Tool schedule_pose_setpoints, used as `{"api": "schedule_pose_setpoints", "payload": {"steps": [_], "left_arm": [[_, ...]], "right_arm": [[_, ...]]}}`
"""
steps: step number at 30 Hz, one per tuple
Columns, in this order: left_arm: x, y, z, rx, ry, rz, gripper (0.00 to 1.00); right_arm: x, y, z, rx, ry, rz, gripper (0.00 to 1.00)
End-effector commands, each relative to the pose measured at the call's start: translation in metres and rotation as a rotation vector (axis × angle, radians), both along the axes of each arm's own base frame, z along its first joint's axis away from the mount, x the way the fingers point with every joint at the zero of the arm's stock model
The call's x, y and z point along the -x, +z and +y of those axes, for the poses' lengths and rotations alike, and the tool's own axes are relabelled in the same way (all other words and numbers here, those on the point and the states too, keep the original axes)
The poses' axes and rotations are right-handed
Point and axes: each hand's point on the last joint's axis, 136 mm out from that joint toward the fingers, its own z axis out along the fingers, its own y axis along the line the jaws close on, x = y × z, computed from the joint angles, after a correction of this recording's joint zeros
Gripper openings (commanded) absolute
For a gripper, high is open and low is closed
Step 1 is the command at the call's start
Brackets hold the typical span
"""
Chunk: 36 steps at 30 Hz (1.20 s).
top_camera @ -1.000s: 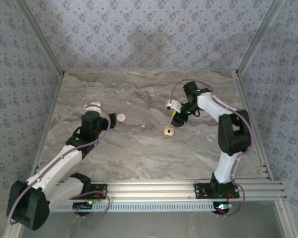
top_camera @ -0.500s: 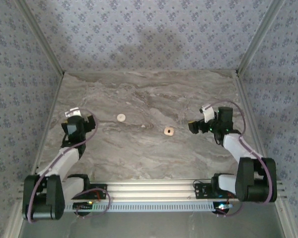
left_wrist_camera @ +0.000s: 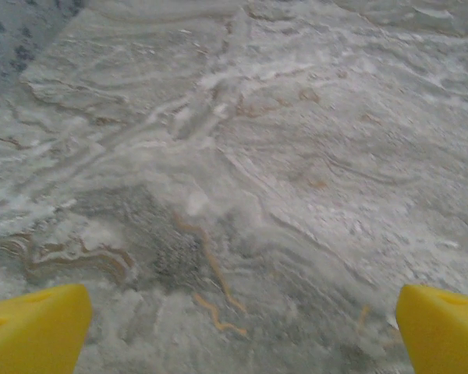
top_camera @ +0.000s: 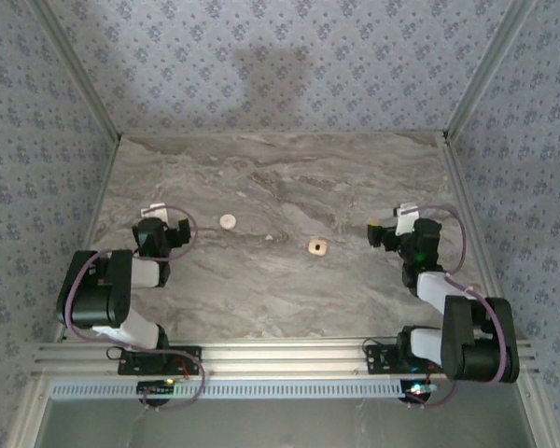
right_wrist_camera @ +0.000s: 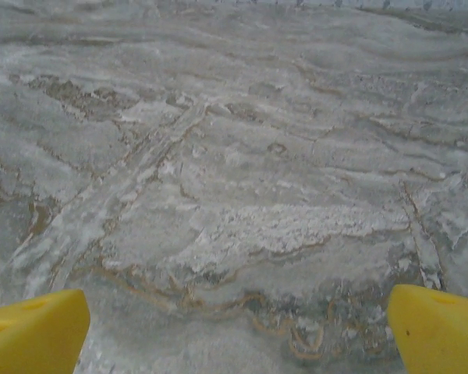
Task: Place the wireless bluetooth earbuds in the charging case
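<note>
The tan charging case lies on the marble table, right of centre, with nothing touching it. A tiny whitish speck, one of the earbuds, rests on the table to the case's left. My left gripper sits low at the left side, well away from both. My right gripper is pulled back to the right of the case. In the left wrist view the left gripper stands open over bare marble. The right gripper is likewise open with nothing between its yellow fingertips.
A flat round cream disc lies left of centre, just right of the left gripper. Patterned walls and aluminium rails border the table. Both arms are folded close to their bases.
Both arms have drawn back from the middle and folded near their bases. The right gripper left the case and opened wide. The case, speck and disc have not moved.
</note>
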Motion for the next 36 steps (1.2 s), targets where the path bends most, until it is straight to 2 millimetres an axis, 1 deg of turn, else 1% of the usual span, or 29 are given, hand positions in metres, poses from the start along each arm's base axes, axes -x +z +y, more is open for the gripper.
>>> {"api": "schedule_pose_setpoints", "payload": {"steps": [1, 3, 5, 8, 11, 12, 13, 14, 15, 16, 17, 18, 36], "left_arm": [[-0.014, 0.029, 0.008, 0.006, 0.047, -0.107, 1.00], [-0.014, 0.028, 0.008, 0.007, 0.046, -0.096, 1.00], [-0.014, 0.029, 0.008, 0.005, 0.045, -0.096, 1.00], [-0.016, 0.028, 0.004, 0.002, 0.022, -0.088, 1.00], [-0.016, 0.029, 0.004, 0.001, 0.023, -0.092, 1.00], [-0.016, 0.028, 0.004, 0.001, 0.023, -0.091, 1.00], [-0.016, 0.028, 0.004, 0.000, 0.021, -0.089, 1.00], [-0.016, 0.028, 0.004, 0.000, 0.023, -0.090, 1.00], [-0.016, 0.028, 0.004, 0.001, 0.020, -0.091, 0.99], [-0.016, 0.028, 0.004, 0.002, 0.021, -0.090, 1.00], [-0.016, 0.028, 0.003, 0.001, 0.018, -0.089, 1.00], [-0.016, 0.028, 0.004, 0.001, 0.019, -0.090, 1.00], [-0.016, 0.028, 0.002, 0.004, 0.011, -0.088, 1.00]], "right_arm": [[-0.017, 0.016, 0.007, 0.005, 0.012, -0.096, 1.00], [-0.024, 0.010, 0.013, 0.038, 0.039, -0.093, 1.00], [-0.031, 0.002, 0.015, 0.046, 0.045, -0.058, 1.00], [-0.031, 0.002, 0.011, 0.030, 0.033, -0.057, 1.00], [-0.032, -0.003, 0.002, 0.020, -0.008, -0.057, 1.00], [-0.033, -0.013, 0.000, 0.021, -0.022, -0.049, 1.00], [-0.038, -0.014, -0.001, 0.000, -0.035, -0.091, 1.00], [-0.038, -0.010, -0.014, 0.004, -0.101, -0.088, 1.00], [-0.038, -0.018, -0.020, 0.007, -0.133, -0.010, 1.00], [-0.042, -0.017, -0.019, -0.007, -0.132, -0.033, 1.00], [-0.041, -0.015, -0.023, -0.010, -0.151, -0.045, 1.00], [-0.041, -0.017, -0.025, -0.006, -0.157, -0.010, 1.00], [-0.041, -0.018, -0.025, -0.011, -0.155, -0.017, 1.00]]}}
